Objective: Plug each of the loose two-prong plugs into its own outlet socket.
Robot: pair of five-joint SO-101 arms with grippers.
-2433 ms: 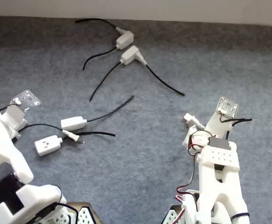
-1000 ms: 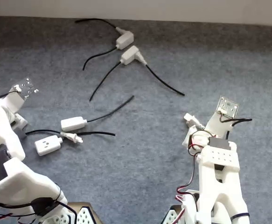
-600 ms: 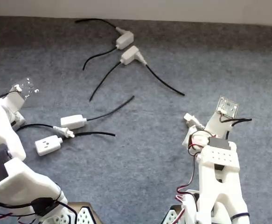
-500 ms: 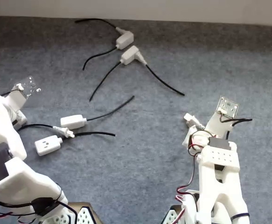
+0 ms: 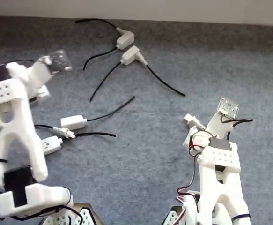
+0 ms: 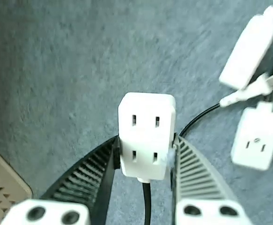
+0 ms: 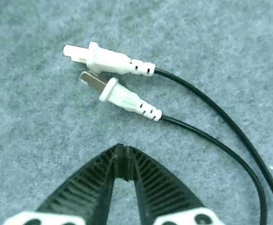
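Note:
My left gripper (image 6: 145,140) is shut on a white outlet socket (image 6: 146,133), held above the carpet with its slots facing the camera and its black cord hanging down between the fingers. Beyond it lie a second white socket (image 6: 255,136), a loose two-prong plug (image 6: 248,90) and a white block (image 6: 251,51). From above these are the socket (image 5: 51,144), the plug (image 5: 63,132) and the block (image 5: 74,123), beside the raised left arm (image 5: 14,108). My right gripper (image 7: 123,152) is shut and empty, just short of two loose plugs (image 7: 109,60), (image 7: 122,98) lying side by side.
Two more white cord ends (image 5: 125,40), (image 5: 129,55) with black cables lie at the far middle of the grey carpet. A loose black cable (image 5: 110,110) runs between the arms. The right arm (image 5: 218,168) stands at the near right. A beige base (image 6: 3,180) sits close by.
The left arm has risen and swung toward the far side and the middle. The loose plug by the block slid a little to the left. The right arm has not moved.

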